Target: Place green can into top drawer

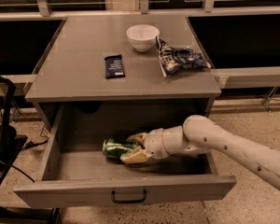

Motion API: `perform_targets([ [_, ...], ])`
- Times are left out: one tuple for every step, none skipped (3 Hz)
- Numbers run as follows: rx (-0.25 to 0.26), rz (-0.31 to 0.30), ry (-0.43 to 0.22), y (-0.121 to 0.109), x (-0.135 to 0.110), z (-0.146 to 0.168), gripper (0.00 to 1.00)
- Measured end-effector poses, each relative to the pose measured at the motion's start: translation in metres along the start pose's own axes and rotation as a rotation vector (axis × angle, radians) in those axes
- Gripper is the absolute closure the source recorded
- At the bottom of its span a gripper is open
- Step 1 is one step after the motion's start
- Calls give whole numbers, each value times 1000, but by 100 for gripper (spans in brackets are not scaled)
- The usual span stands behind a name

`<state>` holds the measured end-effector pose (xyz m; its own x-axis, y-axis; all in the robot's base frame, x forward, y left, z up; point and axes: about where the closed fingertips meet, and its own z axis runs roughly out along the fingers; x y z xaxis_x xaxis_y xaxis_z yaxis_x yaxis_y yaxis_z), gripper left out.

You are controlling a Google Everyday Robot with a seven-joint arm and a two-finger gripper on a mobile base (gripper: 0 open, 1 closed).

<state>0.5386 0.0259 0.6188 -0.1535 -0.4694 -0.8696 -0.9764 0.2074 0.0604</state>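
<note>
The green can (pixel 113 148) lies on its side inside the open top drawer (pixel 126 189), left of its middle. My gripper (pixel 132 147) reaches into the drawer from the right, with its pale fingers (pixel 134 156) on either side of the can's right end. The can rests low, near the drawer floor. The white arm (pixel 233 150) comes in over the drawer's right side. The drawer is pulled far out, and its black handle (pixel 129 197) shows on the front panel.
On the grey cabinet top (pixel 74 78) stand a white bowl (pixel 142 37), a dark blue snack bar (pixel 114 66) and a crumpled chip bag (pixel 179 58). A dark stand with cables (pixel 2 139) is at the left. Speckled floor lies to the right.
</note>
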Motion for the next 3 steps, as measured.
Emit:
perform_targets([
  [0,0,0,0,0,0,27],
  [0,0,0,0,0,0,4],
  [0,0,0,0,0,0,0],
])
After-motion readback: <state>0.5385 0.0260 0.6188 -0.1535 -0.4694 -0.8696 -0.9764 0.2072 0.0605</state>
